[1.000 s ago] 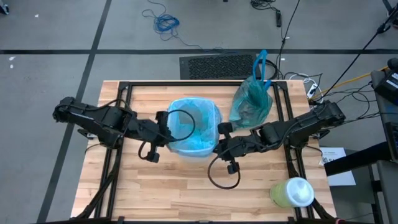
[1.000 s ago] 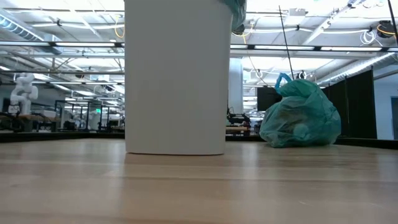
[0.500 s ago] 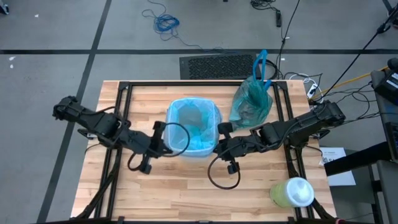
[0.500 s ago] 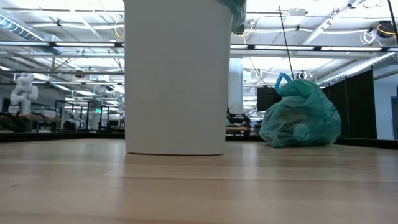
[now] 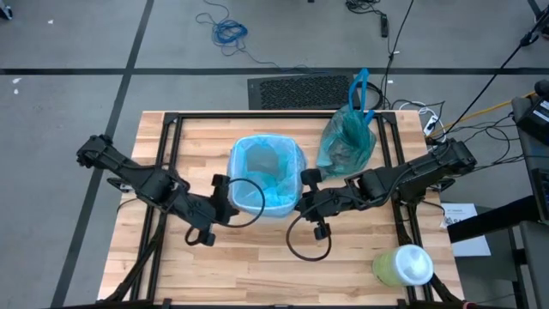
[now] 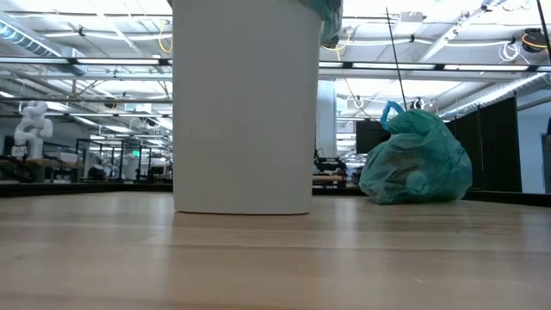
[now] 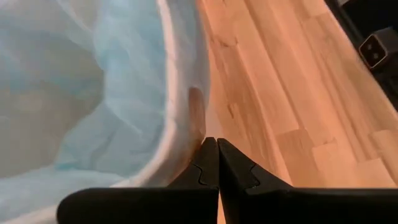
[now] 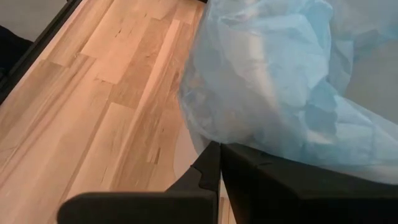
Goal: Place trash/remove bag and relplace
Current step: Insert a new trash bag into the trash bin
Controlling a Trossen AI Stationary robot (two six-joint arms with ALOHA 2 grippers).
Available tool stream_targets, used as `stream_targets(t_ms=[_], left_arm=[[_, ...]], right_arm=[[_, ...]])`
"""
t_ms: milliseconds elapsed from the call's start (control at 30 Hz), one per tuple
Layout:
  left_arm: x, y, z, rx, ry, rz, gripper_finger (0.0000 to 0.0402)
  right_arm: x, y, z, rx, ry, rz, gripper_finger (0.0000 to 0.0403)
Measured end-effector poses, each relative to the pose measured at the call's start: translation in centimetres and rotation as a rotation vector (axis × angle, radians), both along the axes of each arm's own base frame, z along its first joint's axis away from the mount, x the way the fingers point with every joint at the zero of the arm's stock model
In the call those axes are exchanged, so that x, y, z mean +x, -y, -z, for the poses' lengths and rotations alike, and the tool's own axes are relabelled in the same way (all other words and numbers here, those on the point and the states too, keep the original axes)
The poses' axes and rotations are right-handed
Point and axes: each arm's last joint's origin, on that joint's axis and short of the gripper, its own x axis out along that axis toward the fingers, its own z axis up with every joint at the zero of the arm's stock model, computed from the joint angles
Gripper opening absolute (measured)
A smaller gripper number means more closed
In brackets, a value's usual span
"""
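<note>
A white bin (image 5: 233, 154) (image 6: 241, 112) stands mid-table, lined with the sky-blue bag (image 5: 273, 184), whose edge laps over the rim. The teal-green bag (image 5: 347, 142) (image 6: 416, 159) sits stuffed on the table to the far right of the bin, its blue loop handles (image 5: 361, 90) pointing up. No separate trash scraps show. My left gripper (image 5: 225, 199) (image 7: 211, 146) is shut at the bin's near left corner. My right gripper (image 5: 302, 199) (image 8: 217, 149) is shut at the near right corner. My left gripper meets the sky-blue bag's overhanging edge (image 7: 194, 127) on the outside of the bin's near left corner, coming slanted down from the table's left. The shut fingertips hide whether plastic lies between them. My right gripper pinches the sky-blue bag's bunched overhang (image 8: 249, 134) at the bin's near right corner, coming slanted down from the table's right. The plastic drapes slack over the fingers; how many layers it has cannot be told.
A pale-green container with a white top (image 5: 403, 266) stands at the table's near right corner. Bare wood (image 5: 257, 266) lies between the bin and the near edge. A black frame (image 5: 163, 172) runs along the table's sides.
My left gripper has drawn back from over the bin's left rim toward the table's near left, staying shut. The sky-blue bag has spread open, so the bin's inside shows. My right gripper and the teal-green bag have kept still.
</note>
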Motion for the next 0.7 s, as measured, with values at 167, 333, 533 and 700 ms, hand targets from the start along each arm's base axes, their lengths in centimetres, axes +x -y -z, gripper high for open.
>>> stream_targets(t_ms=[167, 333, 533, 700], left_arm=[[0.5, 0.2, 2.4, 0.002, -0.013, -0.020, 0.0000], [0.5, 0.1, 3.8, 0.018, -0.019, -0.086, 0.0000], [-0.2, 1.2, 2.7, -0.044, -0.008, -0.014, 0.0000], [-1.8, 2.7, 0.8, -0.133, 0.044, 0.032, 0.0000]], right_arm=[[0.0, 0.0, 0.0, 0.000, -0.006, 0.002, 0.0004], [0.0, 0.2, 0.1, -0.014, -0.005, 0.020, 0.0004], [-0.2, 0.3, 0.3, -0.018, -0.032, 0.033, 0.0004], [-0.3, 0.3, 0.3, -0.014, -0.042, 0.038, 0.0004]])
